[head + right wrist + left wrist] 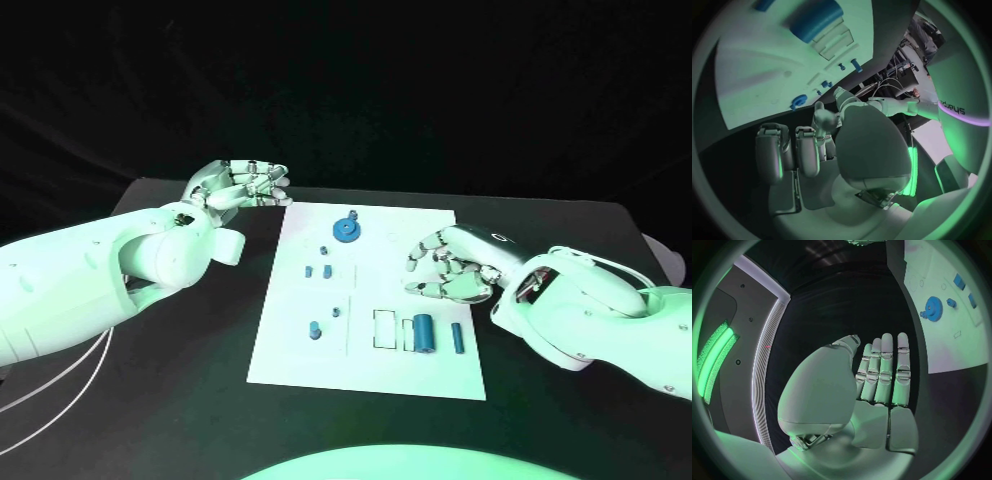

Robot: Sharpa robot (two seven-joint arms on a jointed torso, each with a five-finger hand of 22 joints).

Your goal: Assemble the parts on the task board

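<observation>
- On the near part of the task board (289, 365), a thick blue cylinder (423, 332) and a thin rod (457, 337) are laid, long axes running near to far.
- The right hand (450, 265), curled and empty, is held above the board's right half.
- A blue gear (348, 229) is seated near the far edge.
- The left hand (242, 184) is held empty, fingers curled, off the board's far-left corner.
- No legible writing is seen on the board.

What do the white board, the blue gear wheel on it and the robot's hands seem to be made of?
The board looks like matte white plastic or coated sheet: flat, thin, no glare. The gear wheel seems moulded blue plastic, evenly coloured with dull teeth. The left hand and right hand look like metal with smooth pale shells, judging by the silvery sheen; I can't be sure.
</observation>
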